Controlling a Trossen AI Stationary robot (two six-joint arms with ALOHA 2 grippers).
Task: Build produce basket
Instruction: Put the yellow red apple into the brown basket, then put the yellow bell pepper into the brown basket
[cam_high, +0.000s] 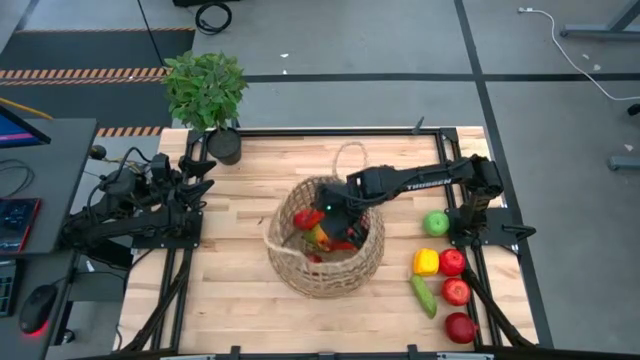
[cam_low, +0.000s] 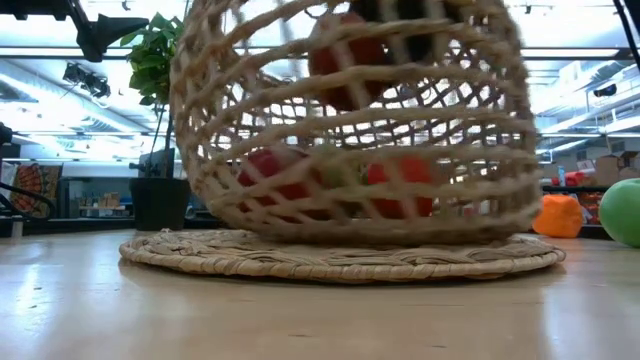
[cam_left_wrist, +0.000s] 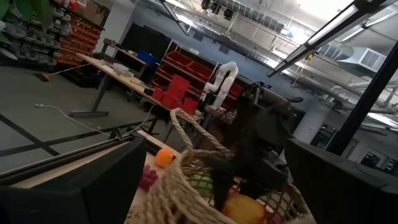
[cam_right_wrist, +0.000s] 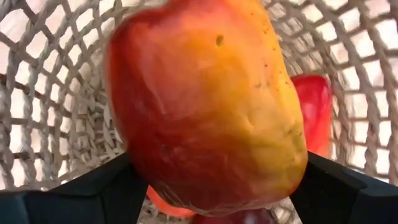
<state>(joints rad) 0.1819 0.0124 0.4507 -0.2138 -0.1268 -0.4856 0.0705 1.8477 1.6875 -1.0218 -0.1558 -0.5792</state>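
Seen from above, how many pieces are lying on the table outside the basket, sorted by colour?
Red pieces: 3
Green pieces: 2
Yellow piece: 1
Total: 6
The right gripper holds a red-orange fruit inside the basket, not counted.

You can see a green leafy plant (cam_high: 205, 88) in a black pot (cam_high: 225, 145) at the far left corner of the wooden table (cam_high: 240, 300). A computer mouse (cam_high: 37, 307) sits on the grey desk (cam_high: 50, 150) beside it.

Two dark jointed arms, white lettering along the right arm (cam_high: 420, 181), matte black fingers (cam_right_wrist: 81, 193).
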